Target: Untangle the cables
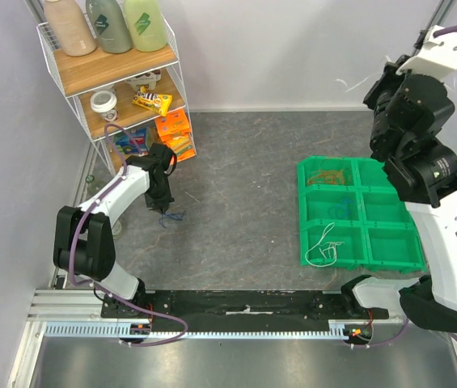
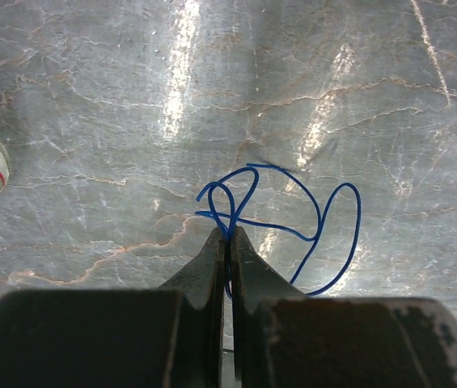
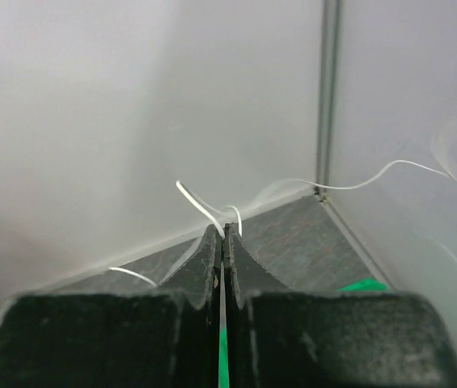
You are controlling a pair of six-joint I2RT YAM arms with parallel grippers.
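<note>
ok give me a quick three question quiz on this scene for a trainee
1. True or false: the left gripper is shut on a blue wire.
2. Which colour of wire does the right gripper hold? A orange, B white, C blue.
3. Fill in: the tray lies nearer the ___ arm.

Key: 1 true; 2 B, the white wire; 3 right.

Both clamped: left gripper (image 2: 228,236) low, right gripper (image 3: 225,230) raised.
</note>
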